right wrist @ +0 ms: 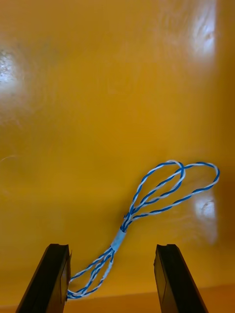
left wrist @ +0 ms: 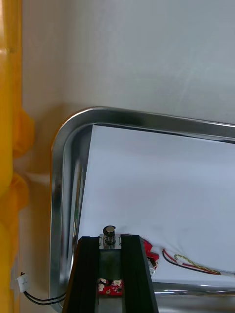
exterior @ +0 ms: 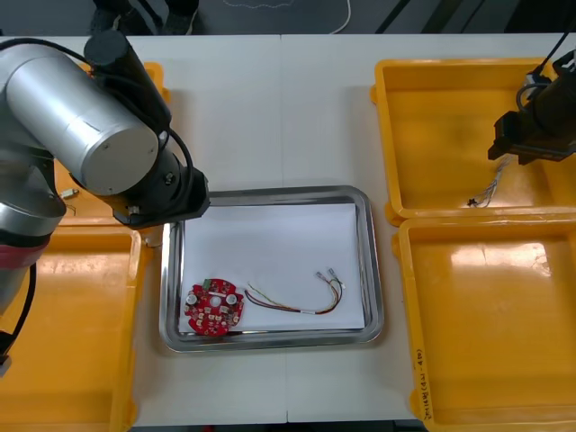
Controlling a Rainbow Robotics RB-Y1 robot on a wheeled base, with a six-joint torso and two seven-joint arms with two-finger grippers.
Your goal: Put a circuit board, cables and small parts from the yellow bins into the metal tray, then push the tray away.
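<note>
Right tool [right wrist: 112, 249], spread wide, straddles the blue-and-white cable [right wrist: 126, 221], which we see lying slantwise; left tool [left wrist: 110, 242] clamps a small metal part [left wrist: 109, 231] over the metal tray [left wrist: 61, 161].

Table [exterior: 270, 117]: light and plain, with a thin seam running from far edge to near edge.
Floor [exterior: 432, 16]: dark, beyond the table's far edge.
Cord [exterior: 346, 11]: thin, white, curving across the floor.

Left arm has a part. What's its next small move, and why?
Probably nudge the left gripper inward over the metal tray before opening: it holds a small metal part at the tray's far left corner. The right gripper hangs open over the blue and white cable.
</note>
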